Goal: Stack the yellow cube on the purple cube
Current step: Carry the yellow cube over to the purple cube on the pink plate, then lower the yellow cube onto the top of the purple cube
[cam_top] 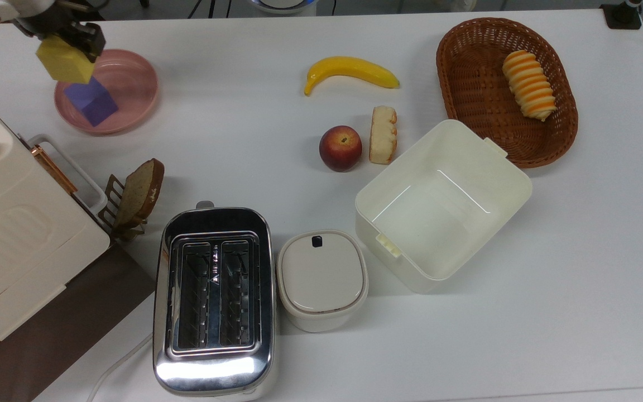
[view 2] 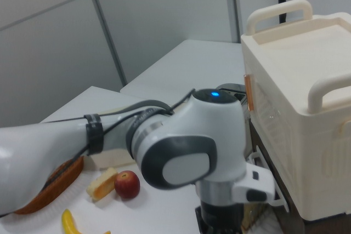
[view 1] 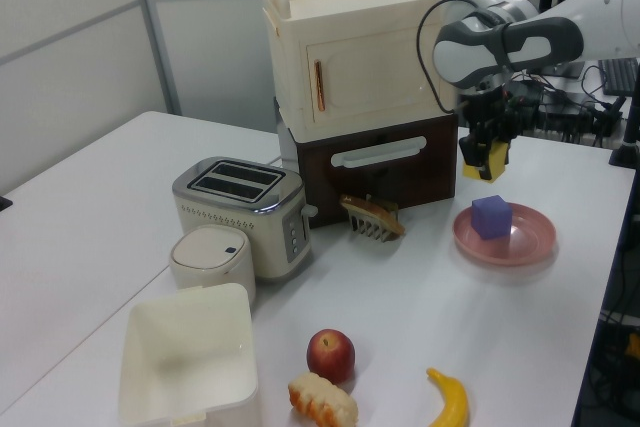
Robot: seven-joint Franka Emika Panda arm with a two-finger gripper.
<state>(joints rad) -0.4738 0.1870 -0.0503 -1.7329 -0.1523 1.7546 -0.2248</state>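
**Top view: yellow cube held above the plate**

Top view: the gripper (cam_top: 67,42) is clamped on the yellow cube (cam_top: 65,60), held in the air over the far edge of the pink plate (cam_top: 132,84). The purple cube (cam_top: 91,99) sits on that plate, partly overlapped by the yellow one. A banana (cam_top: 351,71) and a peach (cam_top: 340,147) lie well apart on the white table (cam_top: 522,335).

Left view: the yellow cube (view 1: 486,161) hangs in the gripper (view 1: 487,147) clear above the purple cube (view 1: 491,216), not touching it, beside the cream cabinet (view 1: 360,47).

Right view: the arm's wrist (view 2: 192,152) stands in front of the cabinet (view 2: 307,113).
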